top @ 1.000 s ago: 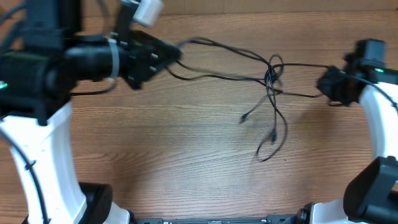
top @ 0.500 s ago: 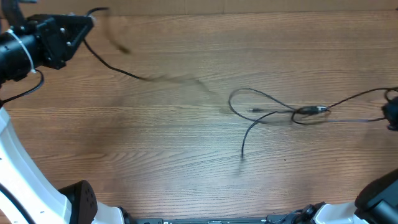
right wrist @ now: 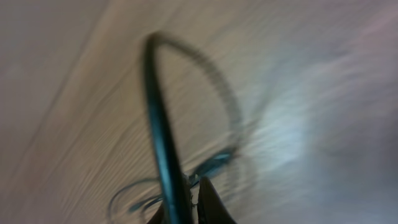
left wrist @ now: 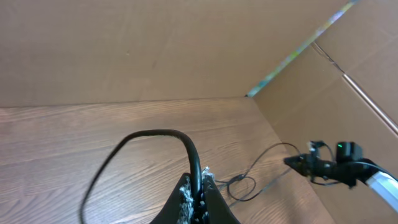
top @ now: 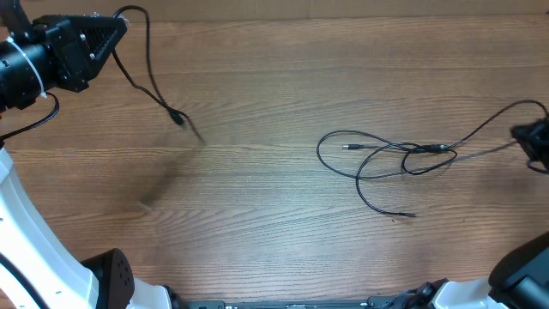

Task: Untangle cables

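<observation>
The left end effector (top: 118,27) is clamped tight on one black cable (left wrist: 155,132), which arcs out, its plug end over the left of the wooden worktop (top: 257,223). The right end effector (top: 521,134), at the right edge, is closed on a strand leading into the other cables (top: 420,153). They lie in a loose looped bunch right of centre, and I cannot tell how many there are. Brown cardboard walls (left wrist: 124,43) stand behind the worktop.

A brown wood-grain worktop (top: 257,232) fills the overhead view, its grain running left to right; in the left wrist view, plain cardboard walls (left wrist: 124,43) stand behind the worktop and meet at a corner; a shiny strip of tape (left wrist: 298,53) runs up that corner seam.
</observation>
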